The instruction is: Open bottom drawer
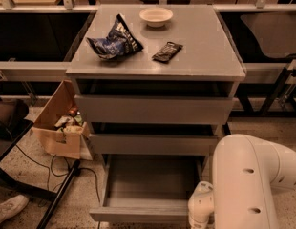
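Note:
The grey cabinet (200,56) has three drawers. The bottom drawer (138,215) is pulled out towards me, and its plain shallow grey tray (153,180) is empty. The mid-sized drawer front (153,144) and the tallest drawer front (153,109) above it are slightly pulled out. My white arm (253,185) is at the bottom right. Its wrist (200,209) hangs beside the open drawer's right front corner. The gripper is at the picture's bottom edge, just in view.
On the cabinet top lie a blue chip bag (114,43), a white bowl (156,16) and a dark snack bar (167,52). An open cardboard box (57,128) stands on the floor to the left, with a black stand leg (59,197), cables and a shoe (9,209) nearby.

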Motion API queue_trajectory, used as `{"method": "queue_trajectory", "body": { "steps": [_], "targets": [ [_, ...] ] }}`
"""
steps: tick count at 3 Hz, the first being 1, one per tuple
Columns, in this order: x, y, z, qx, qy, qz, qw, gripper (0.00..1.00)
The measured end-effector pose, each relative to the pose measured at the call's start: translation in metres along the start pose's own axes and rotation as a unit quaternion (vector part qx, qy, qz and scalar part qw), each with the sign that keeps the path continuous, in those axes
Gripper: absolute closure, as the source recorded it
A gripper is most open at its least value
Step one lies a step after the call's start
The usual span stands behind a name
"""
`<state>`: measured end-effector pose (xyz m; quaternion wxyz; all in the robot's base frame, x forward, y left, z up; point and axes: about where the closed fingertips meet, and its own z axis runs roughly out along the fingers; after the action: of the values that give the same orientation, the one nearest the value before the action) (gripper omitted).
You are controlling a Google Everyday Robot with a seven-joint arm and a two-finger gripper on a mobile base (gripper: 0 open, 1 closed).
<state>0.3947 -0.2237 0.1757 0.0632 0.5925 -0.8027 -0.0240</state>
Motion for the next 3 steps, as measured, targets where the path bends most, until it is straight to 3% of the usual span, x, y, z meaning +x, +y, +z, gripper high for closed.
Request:
{"method": "queue_trajectory", "body": {
  "steps": [3],
  "targets": [
    [-0.0014, 0.0025, -0.0110, 0.000, -0.011, 0.007, 0.9999, 1.00]
  ]
}}
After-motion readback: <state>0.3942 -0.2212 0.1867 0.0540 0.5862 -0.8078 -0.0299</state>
